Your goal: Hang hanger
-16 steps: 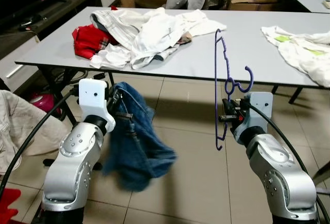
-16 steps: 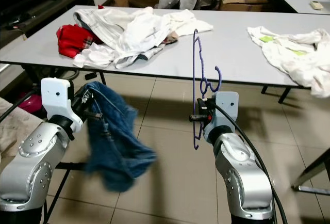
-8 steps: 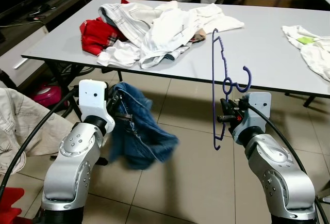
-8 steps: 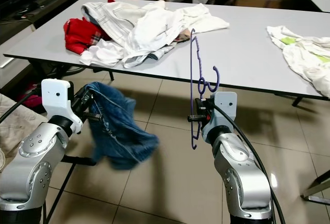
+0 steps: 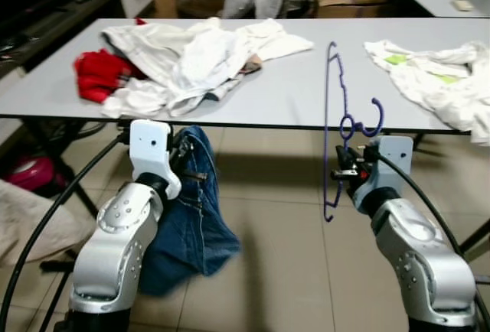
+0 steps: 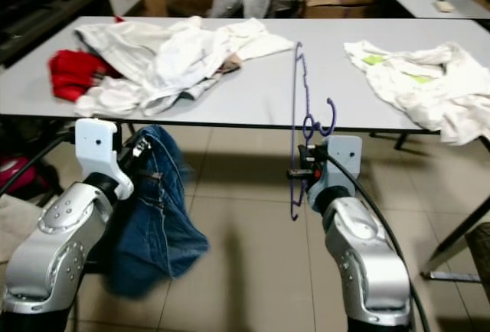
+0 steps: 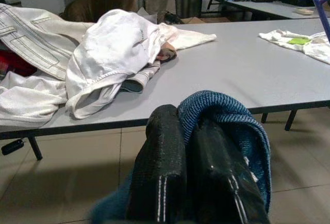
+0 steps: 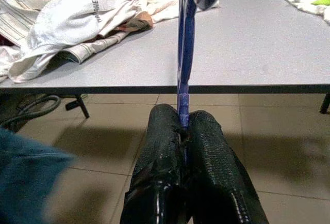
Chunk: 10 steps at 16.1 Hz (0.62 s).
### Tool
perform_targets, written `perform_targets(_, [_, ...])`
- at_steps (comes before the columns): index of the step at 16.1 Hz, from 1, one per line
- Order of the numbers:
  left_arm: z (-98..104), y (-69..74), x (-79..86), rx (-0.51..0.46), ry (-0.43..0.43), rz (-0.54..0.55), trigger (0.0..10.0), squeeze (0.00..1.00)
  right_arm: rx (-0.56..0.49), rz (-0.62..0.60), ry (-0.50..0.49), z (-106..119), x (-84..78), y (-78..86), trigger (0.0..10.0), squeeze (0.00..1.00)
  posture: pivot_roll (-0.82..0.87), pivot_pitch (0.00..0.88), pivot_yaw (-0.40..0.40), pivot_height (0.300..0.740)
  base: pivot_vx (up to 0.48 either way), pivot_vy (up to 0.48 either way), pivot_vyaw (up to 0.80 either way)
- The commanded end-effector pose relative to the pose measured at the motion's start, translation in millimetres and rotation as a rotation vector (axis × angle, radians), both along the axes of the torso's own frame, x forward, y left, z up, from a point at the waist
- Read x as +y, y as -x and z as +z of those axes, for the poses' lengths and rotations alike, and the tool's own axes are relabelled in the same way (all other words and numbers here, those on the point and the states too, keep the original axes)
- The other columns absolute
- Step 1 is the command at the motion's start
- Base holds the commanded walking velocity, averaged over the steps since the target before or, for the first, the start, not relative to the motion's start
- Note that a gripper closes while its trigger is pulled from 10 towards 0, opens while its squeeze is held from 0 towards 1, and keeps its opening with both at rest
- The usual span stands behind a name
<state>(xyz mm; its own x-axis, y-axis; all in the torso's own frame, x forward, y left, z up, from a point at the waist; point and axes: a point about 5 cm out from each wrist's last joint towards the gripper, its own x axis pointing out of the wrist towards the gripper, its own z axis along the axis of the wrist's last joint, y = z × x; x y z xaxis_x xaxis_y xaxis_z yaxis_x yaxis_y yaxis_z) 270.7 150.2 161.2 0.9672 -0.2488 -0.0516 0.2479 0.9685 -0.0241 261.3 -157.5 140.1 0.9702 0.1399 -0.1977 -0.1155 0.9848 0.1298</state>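
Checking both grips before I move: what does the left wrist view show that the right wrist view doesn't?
Left wrist view: the left gripper shut on blue denim jeans, with the second white garment pile beyond. Right wrist view: the right gripper shut on the purple hanger, whose wire rises straight up from the fingers. Both share the grey table and the heap of white clothes on it.

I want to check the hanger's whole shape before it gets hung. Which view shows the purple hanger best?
The left eye view: the purple hanger stands upright, seen hook to lower end, pinched in the right gripper. The right eye view shows much the same. The right wrist view gives just a strip rising from the shut fingers.
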Motion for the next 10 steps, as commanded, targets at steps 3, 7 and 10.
perform_targets(3, [7.4, -1.5, 3.4, -0.036, -0.011, 0.008, 10.0, 0.00, -0.031, 0.021, 0.014, 4.1, 4.2, -1.2, 10.0, 0.00, -0.08, 0.000, 0.076, 0.740, 0.299, 0.000, 0.00])
perform_targets(7, [7.8, -0.9, 5.3, -0.039, -0.011, 0.015, 10.0, 0.00, -0.037, 0.035, 0.021, 4.7, 5.9, -2.1, 10.0, 0.00, -0.08, 0.000, 0.072, 0.740, 0.297, 0.000, 0.00])
perform_targets(10, [7.1, -0.8, 4.5, -0.039, -0.011, 0.013, 10.0, 0.00, -0.038, 0.041, 0.023, 4.3, 6.6, -2.4, 10.0, 0.00, -0.08, 0.000, 0.071, 0.740, 0.298, 0.000, 0.00])
